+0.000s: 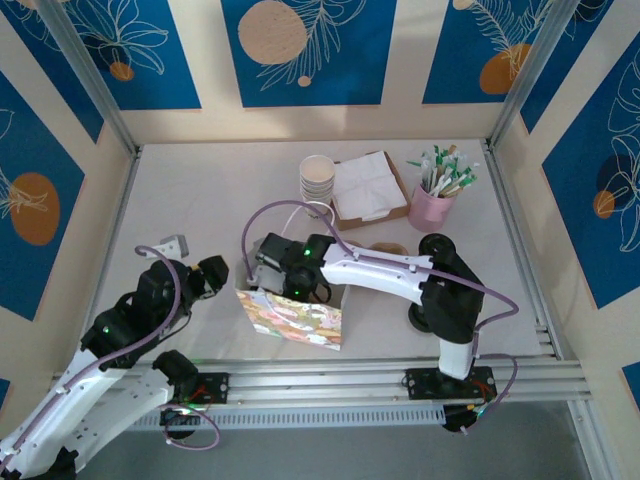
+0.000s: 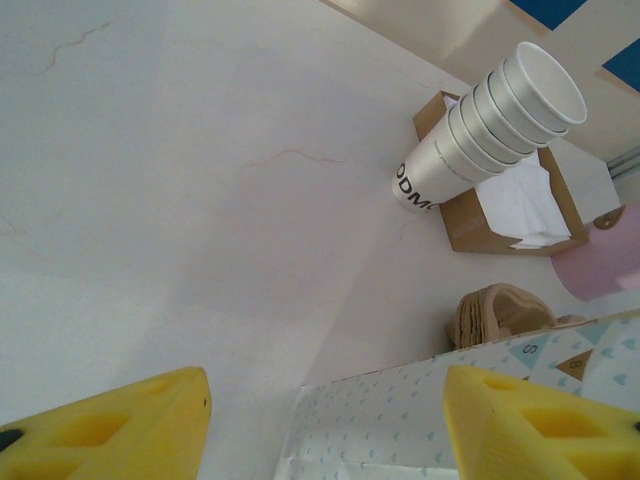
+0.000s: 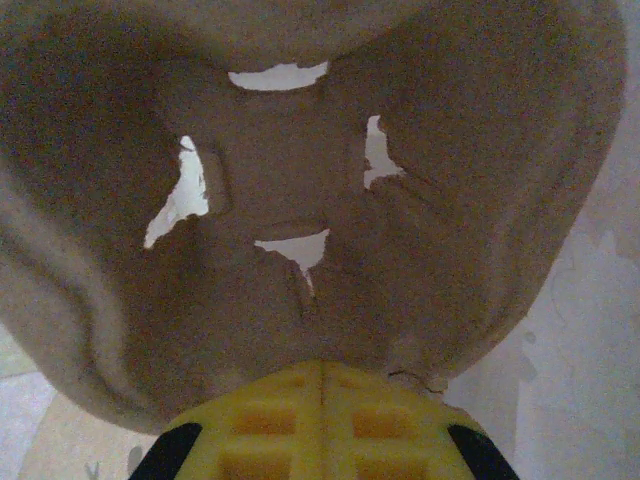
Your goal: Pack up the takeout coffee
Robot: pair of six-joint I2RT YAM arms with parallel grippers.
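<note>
A paper bag (image 1: 296, 318) with a floral print stands open near the table's front edge. My right gripper (image 1: 288, 270) reaches into its mouth from the right. It is shut on the rim of a brown pulp cup carrier (image 3: 300, 150), which hangs close in front of the wrist camera; the yellow fingers (image 3: 322, 420) are pressed together. My left gripper (image 1: 216, 272) hovers just left of the bag. Its yellow fingers (image 2: 130, 425) stand wide apart, with the bag's patterned outer side beyond them and untouched. A stack of white paper cups (image 1: 317, 180) (image 2: 490, 125) stands at the back.
A cardboard box of napkins (image 1: 370, 190) (image 2: 510, 205) sits beside the cups. A pink cup of stirrers and sachets (image 1: 435, 200) is at the back right. More brown carriers (image 1: 388, 248) (image 2: 500, 312) lie stacked behind the bag.
</note>
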